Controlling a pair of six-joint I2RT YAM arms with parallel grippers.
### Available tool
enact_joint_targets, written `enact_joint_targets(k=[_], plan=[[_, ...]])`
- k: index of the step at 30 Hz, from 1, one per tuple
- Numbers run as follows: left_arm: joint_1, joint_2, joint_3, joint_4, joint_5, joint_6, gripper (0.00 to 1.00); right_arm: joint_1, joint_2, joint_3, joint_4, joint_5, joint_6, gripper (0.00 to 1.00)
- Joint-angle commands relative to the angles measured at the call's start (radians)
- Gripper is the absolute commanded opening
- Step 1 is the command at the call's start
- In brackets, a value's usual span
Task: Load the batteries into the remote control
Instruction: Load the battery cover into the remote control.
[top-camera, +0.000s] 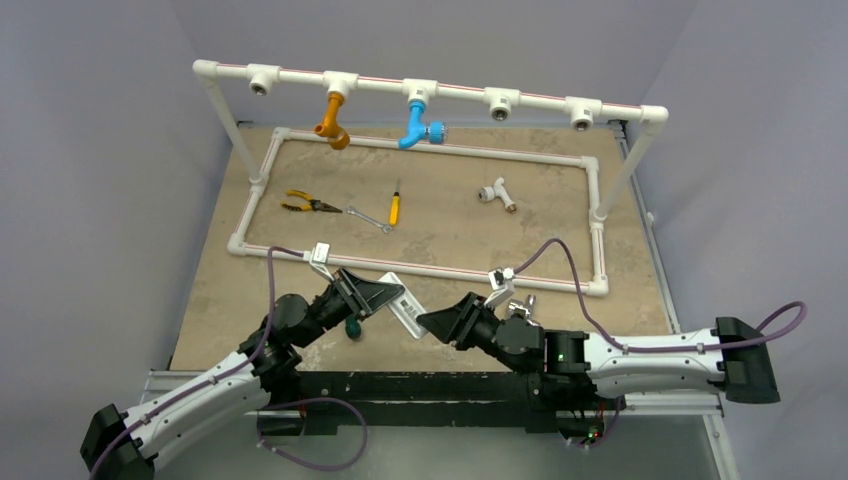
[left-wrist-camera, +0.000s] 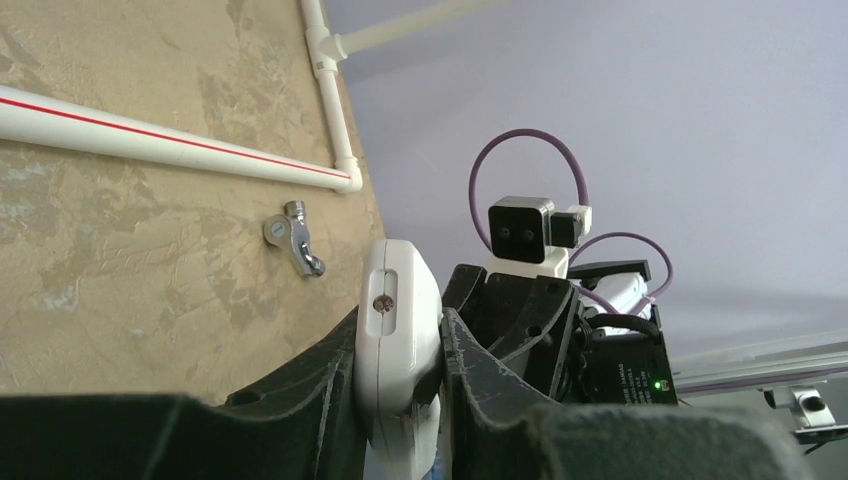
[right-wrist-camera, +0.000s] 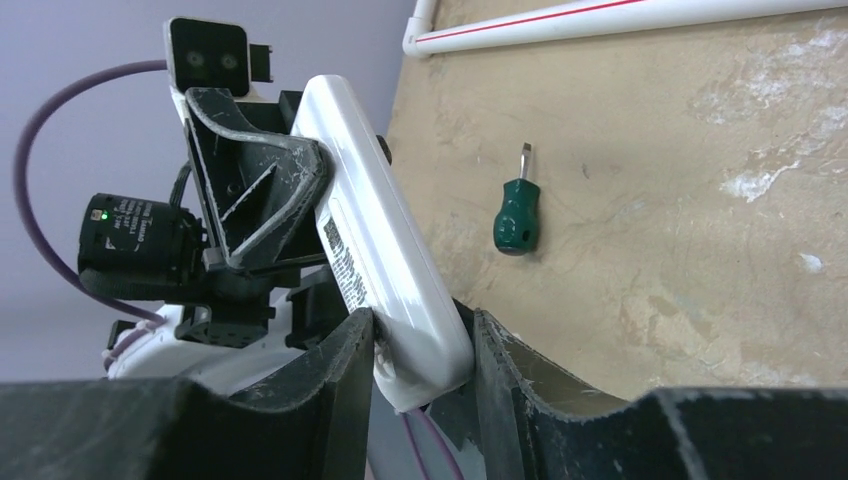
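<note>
from above, the remote (top-camera: 402, 305) is held off the table (top-camera: 450, 215) near its front edge, bridged between the left gripper (top-camera: 375, 293) and the right gripper (top-camera: 440, 322), one at each end. a small green screwdriver (top-camera: 352, 327) lies just beside the left gripper.

in the left wrist view, the left fingers (left-wrist-camera: 335, 365) are closed narrow on the remote's edges. a metal fitting (left-wrist-camera: 295, 238) lies on the table beyond.

in the right wrist view, the right fingers (right-wrist-camera: 350, 350) pinch the remote's near end, while the left gripper holds the far end.

no batteries show in any view, and i cannot tell whether the bay is open or filled. as i judge it, the loading is still ahead.
</note>
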Motion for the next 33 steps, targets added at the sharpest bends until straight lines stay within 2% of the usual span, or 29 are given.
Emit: enact_joint_targets(k=[1,4,6,9,10,12,21,27,33], plan=[[0.001,-0.008,0.044,0.083,0.013,-0.009,0.0,0.001,0.004,-0.01,0.041,0.005,0.019,0.29],[0.002,-0.013,0.044,0.079,0.011,-0.009,0.0,0.001,0.002,-0.01,0.043,0.008,0.016,0.25],[0.001,-0.014,0.043,0.08,0.009,-0.009,0.0,0.001,-0.004,-0.016,0.051,0.011,0.011,0.27],[0.002,-0.017,0.044,0.08,0.006,-0.009,0.0,0.001,-0.022,-0.037,0.09,0.015,-0.006,0.56],[0.001,-0.017,0.045,0.082,0.006,-0.01,0.0,0.002,-0.028,-0.047,0.113,0.015,-0.013,0.63],[0.002,-0.017,0.049,0.081,0.007,-0.011,0.0,0.001,-0.037,-0.071,0.18,0.017,-0.029,0.7],[0.002,-0.012,0.051,0.091,0.012,-0.019,0.0,0.002,-0.018,-0.191,0.521,0.018,-0.093,0.72],[0.002,0.004,0.05,0.115,0.024,-0.021,0.0,0.002,0.035,-0.206,0.649,-0.025,-0.121,0.72],[0.002,0.018,0.054,0.12,0.039,-0.025,0.0,-0.014,0.088,-0.179,0.681,-0.077,-0.134,0.7]])
